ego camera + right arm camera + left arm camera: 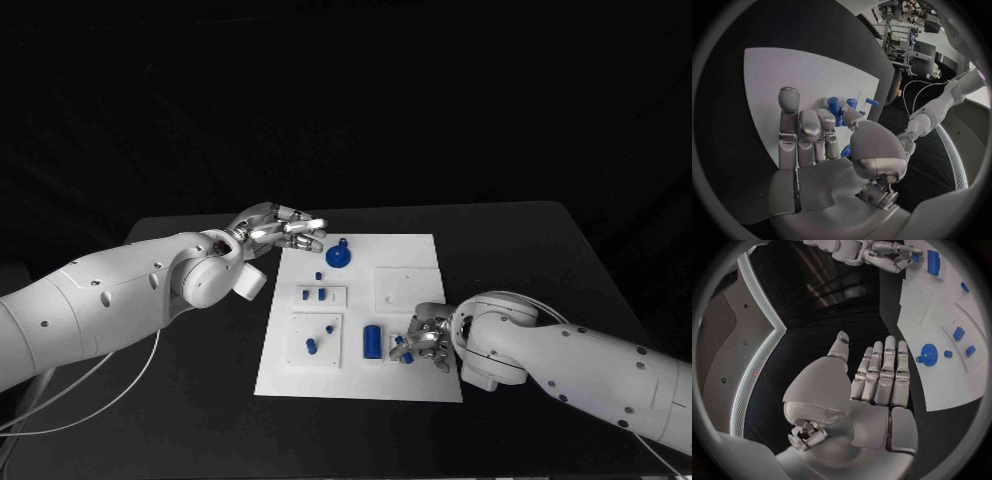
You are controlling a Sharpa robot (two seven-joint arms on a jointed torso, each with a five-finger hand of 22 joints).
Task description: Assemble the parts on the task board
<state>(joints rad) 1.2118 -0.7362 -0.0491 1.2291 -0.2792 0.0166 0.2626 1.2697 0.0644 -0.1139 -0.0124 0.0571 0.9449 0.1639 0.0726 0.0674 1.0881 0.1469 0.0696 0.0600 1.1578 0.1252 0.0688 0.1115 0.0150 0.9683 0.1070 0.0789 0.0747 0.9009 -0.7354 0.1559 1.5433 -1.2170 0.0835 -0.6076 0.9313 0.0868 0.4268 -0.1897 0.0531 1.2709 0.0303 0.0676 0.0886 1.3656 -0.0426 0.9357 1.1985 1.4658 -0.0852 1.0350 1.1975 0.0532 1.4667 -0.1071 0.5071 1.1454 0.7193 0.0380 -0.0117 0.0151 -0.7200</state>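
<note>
Task board [411, 300] lies flat mid-tabletop. Right hand [428, 343] pinches a small blue part [405, 356] at the near edge, apparently for seating; left hand [278, 228] hovers spread, empty.

task board [408, 262]: white | parts [372, 341]: blue | table [519, 240]: black | arms [101, 305]: white | hands [277, 226]: silver

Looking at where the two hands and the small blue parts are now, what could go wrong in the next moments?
1. The right hand hovers above the near edge of the task board, close beside the blue cylinder. Its fingers could knock that part over.
2. A small blue part sits among the right hand's fingers; whether it is firmly held is unclear, so it might slip.
3. The left hand hovers near the round blue part and could nudge it.
</note>
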